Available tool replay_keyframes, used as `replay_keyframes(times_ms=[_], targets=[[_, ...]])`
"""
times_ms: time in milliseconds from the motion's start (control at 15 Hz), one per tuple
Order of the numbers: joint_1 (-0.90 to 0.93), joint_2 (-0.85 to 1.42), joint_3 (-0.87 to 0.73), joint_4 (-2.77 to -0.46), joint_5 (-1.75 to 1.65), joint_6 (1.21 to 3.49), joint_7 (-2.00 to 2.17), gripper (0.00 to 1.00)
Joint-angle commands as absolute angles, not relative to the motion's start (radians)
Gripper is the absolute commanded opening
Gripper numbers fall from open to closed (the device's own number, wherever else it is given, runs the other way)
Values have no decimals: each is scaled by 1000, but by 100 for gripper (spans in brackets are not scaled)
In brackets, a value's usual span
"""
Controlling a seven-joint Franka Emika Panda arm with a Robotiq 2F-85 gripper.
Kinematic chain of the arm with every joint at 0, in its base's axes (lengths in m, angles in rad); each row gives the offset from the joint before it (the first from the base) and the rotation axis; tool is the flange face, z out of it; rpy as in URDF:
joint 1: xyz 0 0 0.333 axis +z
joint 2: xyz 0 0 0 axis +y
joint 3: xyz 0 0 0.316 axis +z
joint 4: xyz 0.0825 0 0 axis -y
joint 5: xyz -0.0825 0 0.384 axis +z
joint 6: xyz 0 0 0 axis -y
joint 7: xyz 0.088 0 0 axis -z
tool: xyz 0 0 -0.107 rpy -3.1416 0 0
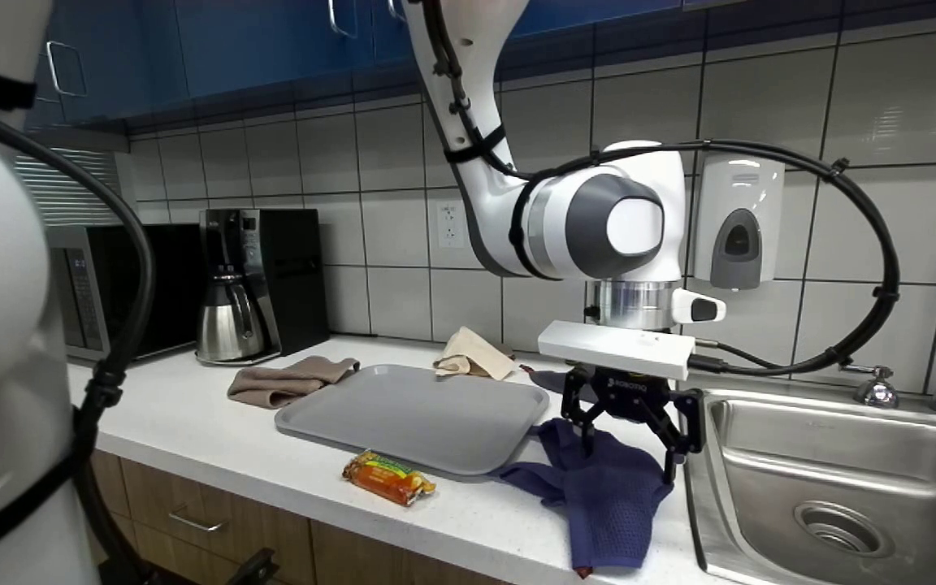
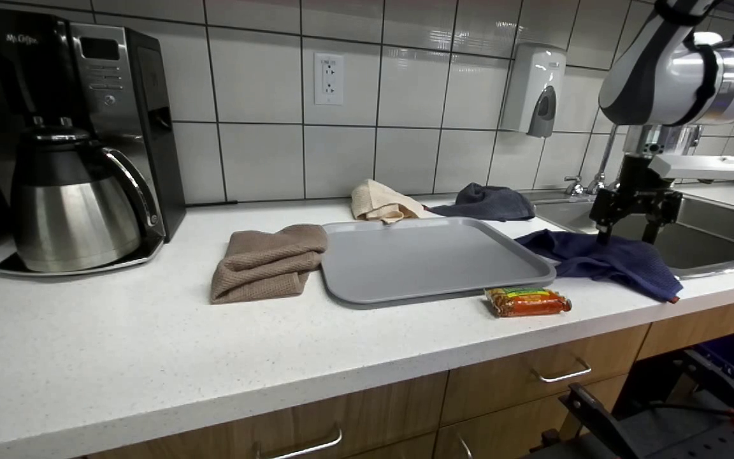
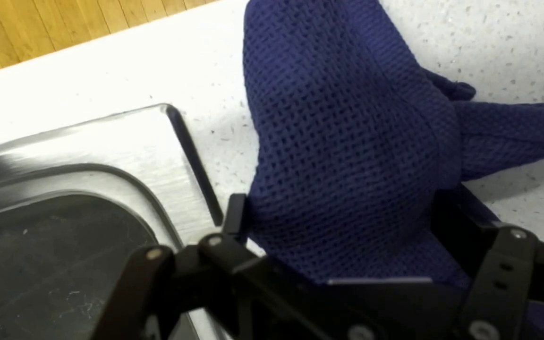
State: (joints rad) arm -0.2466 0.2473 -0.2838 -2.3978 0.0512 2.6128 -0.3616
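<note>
From where I stand, the front edge of the white counter [image 2: 150, 357] comes first; just behind it lies the orange packet [image 1: 387, 478], beside the gray tray [image 1: 427, 410]; a piece of counter separates this packet from the blue cloth [image 1: 616, 516]. The cloth lies crumpled between the tray and the steel sink [image 1: 710, 496], one corner near the front edge, a narrow strip of counter at the sink side; over it the gripper [image 1: 629, 459] has its jaws wide apart, one at each side of the raised fabric; whether they touch it, I cannot tell. Farther back rest a beige cloth [image 2: 383, 203] and, seen more fully in an exterior view, a dark cloth [image 2: 488, 204]; the drain [image 1: 842, 528] shows only in an exterior view; yellow floor boards [image 3: 26, 28], only in the wrist view.
</note>
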Motion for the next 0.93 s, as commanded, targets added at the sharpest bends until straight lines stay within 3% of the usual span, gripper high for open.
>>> replay_keyframes(times_ms=[0,733,800,867], targets=[[-287,307,-241,-2342,52,2617,-365,100],[-290,377,-210,-2298,29,2602,-347,100],[-291,372,-207,-2303,29,2608,-350,75],[-291,368,-206,-2305,28,2609,-350,72]])
